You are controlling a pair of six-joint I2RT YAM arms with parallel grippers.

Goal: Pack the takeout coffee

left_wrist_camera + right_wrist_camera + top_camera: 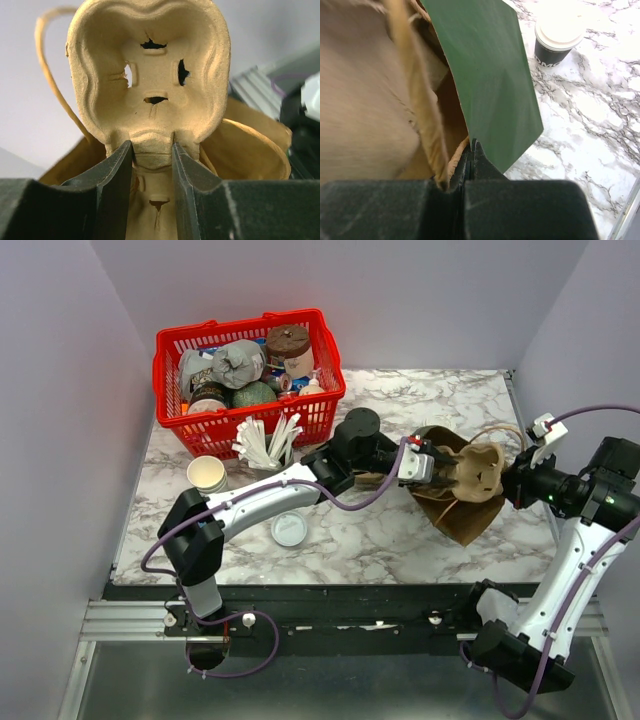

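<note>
Looking down at the marble table, I see the left gripper clamped on a moulded pulp cup carrier. Close up, its two dark fingers pinch the narrow neck between the carrier's cup wells. The carrier is tipped up on edge at the open mouth of a brown paper bag, which lies on the right half of the table. The right gripper reaches in from the right, its jaws fully closed and nipping the bag's rim. The takeout coffee stands upright on the marble with its white lid on, well apart from the bag and touched by neither arm. From above, I think it is hidden by the left arm. A red basket full of goods sits at the far left, with a stack of lidless cups in front of it.
</note>
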